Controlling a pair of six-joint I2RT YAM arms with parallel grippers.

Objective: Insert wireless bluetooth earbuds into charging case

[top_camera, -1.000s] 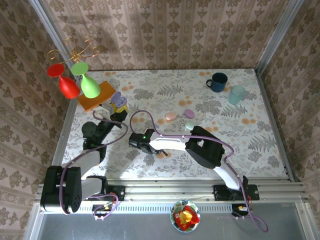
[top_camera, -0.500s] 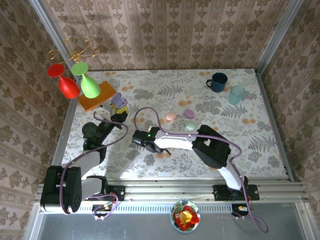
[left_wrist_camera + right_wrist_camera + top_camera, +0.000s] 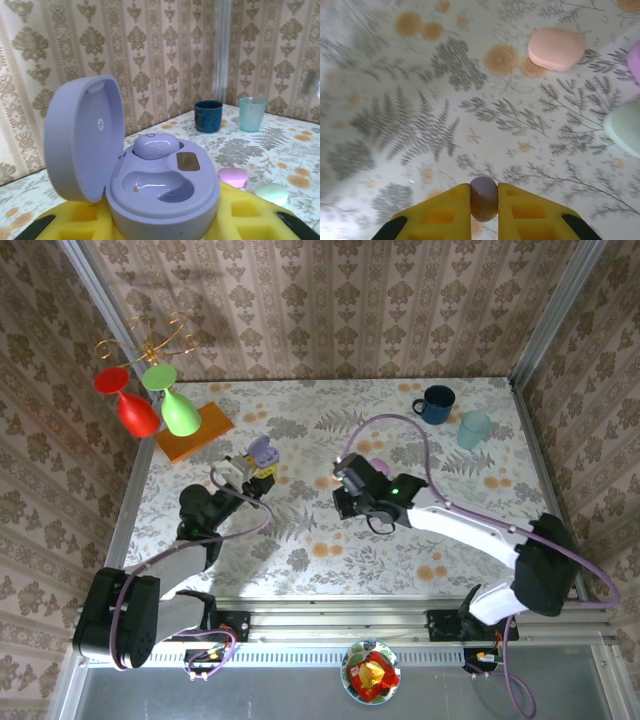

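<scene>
Right tool: yellow pads clenched on a tiny glossy lilac-grey earbud, held well above the floral-patterned counter. Farther out lie a closed pink pebble-shaped case and a closed mint pebble-shaped case, both well apart from the pads.

Left tool: clenched round the base of an open lilac pebble-shaped plastic charging case, its lid tipped back to the left. A second lilac earbud already sits in the far socket. The near socket is empty.

Changed: within the last second your right arm has risen from the counter, and its pads have nipped in slightly on the bud. Your left arm has carried the case away from the orange block toward the centre.

Reading: the pick looks done and both arms are converging. The empty socket is the likely target. In the overhead view the bud and the case are apart, so insertion is not yet done.

Markings: a small round emblem inside the lid, too small to read. A dark rectangular panel beside the seated bud, blank. No legible brand anywhere.
</scene>
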